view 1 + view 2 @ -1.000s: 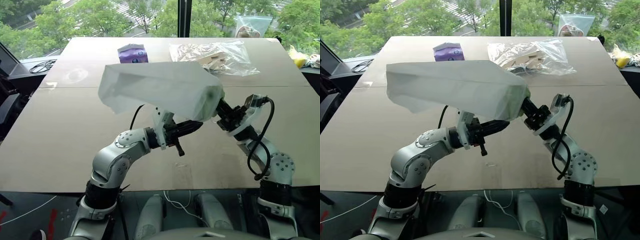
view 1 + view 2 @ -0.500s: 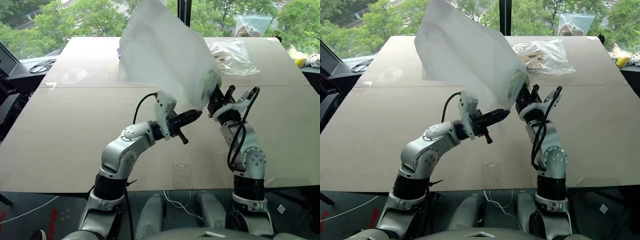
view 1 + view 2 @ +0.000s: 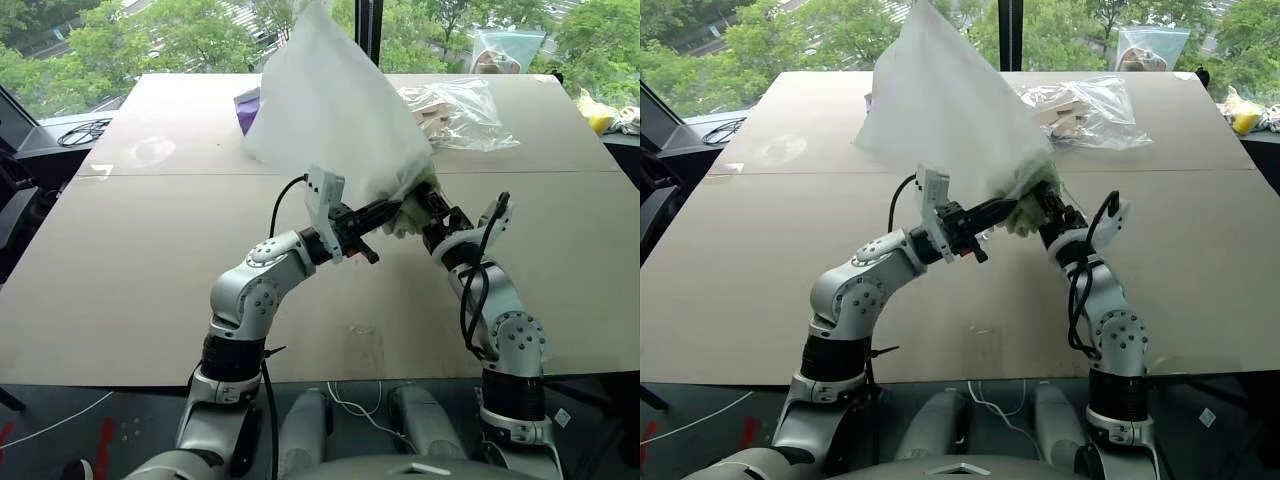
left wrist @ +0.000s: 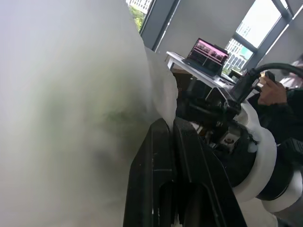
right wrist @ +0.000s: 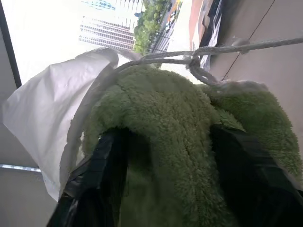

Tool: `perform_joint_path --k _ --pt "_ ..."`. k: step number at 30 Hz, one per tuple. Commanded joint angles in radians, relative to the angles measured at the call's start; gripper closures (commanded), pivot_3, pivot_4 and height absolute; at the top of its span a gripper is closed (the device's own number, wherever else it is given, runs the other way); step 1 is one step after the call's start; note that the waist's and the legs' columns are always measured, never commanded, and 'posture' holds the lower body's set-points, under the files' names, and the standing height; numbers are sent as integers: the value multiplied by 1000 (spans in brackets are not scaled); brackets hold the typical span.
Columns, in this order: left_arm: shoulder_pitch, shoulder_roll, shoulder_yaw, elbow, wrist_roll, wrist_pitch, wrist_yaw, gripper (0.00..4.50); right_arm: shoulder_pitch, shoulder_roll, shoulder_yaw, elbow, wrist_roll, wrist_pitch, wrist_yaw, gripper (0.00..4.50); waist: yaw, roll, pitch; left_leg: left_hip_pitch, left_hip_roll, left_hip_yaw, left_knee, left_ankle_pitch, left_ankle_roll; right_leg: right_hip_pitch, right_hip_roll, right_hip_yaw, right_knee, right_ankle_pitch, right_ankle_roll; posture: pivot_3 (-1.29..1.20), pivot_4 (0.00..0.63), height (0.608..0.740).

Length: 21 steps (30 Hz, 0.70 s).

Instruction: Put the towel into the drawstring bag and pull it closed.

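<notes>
Window-side room, trees outside the glass, broad beige table (image 3: 120,280) running across the foreground. Over its middle, the towel (image 5: 189,142), soft green fuzzy cloth, is sitting in the mouth of the drawstring bag (image 3: 330,120), part in, part bulging out at the rim. The bag, thin white semi-see-through, is billowing up and back above both arms, clear of the tabletop.

The right gripper (image 5: 175,156) is straddling the towel w/ its two black fingers spread wide either side of the wad, so it looks more like bracketing than squeezing. The left gripper (image 3: 375,215) is pressed shut, pinching the bag's rim fabric just beside the towel. A knotted white cord (image 5: 199,59) is running across the mouth, just above the green cloth.

Handling, as a judgement: towel is light, squashy, grippy pile, so it prob. compresses and pushes in easily. The bag is flimsy and slick, no shape of its own, so it needs holding at the rim. Best hold for closing is likely the cord near its knot, not the fabric.

Farther back, on the table: purple pack (image 3: 247,105) behind the bag, and a clear plastic bag (image 3: 465,100) of beige items to the right.
</notes>
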Motion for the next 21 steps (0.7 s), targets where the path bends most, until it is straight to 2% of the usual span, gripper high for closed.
perform_joint_path --k 1,5,10,11,12,19,20,21 --pt "4 10 -20 -51 -17 20 -12 4500 -2 -37 23 -62 23 76 34 67 1 0 0 0 0 0 0 0 0 0 0 0 0 0 0 0 150 740" --pt "-10 15 0 -41 -29 27 -8 4500 57 -194 51 -120 41 223 132 67 6 0 0 -1 0 0 0 0 0 0 0 0 0 0 0 0 150 740" --pt "-26 15 41 -18 -49 41 3 4500 132 -328 -16 -137 96 281 222 67 4 0 0 -1 0 0 0 0 0 0 0 0 -2 0 0 0 150 740" --pt "-25 16 46 -17 -55 48 4 4500 138 -343 -22 -132 92 286 225 603 3 0 0 -1 0 0 0 0 0 0 0 0 -2 0 0 0 150 740" --pt "-21 20 46 -18 -60 59 1 4500 145 -359 -24 -131 89 292 230 849 1 0 0 -1 0 0 0 0 0 0 0 0 -2 0 0 0 150 740" --pt "23 69 7 -30 -39 65 -38 4500 192 -427 -41 -155 74 321 282 4089 4 0 0 0 0 1 0 0 0 0 0 1 -1 -1 -2 0 150 740" --pt "27 79 0 -26 -30 62 -43 4500 199 -438 -46 -156 74 324 290 4419 5 0 0 0 0 1 0 0 0 0 0 1 -1 -1 -1 0 150 740" --pt "32 88 -7 -23 -24 60 -48 4500 205 -451 -47 -159 73 329 304 4419 4 0 0 -1 0 1 0 0 0 0 0 1 -2 -1 -1 0 150 740"
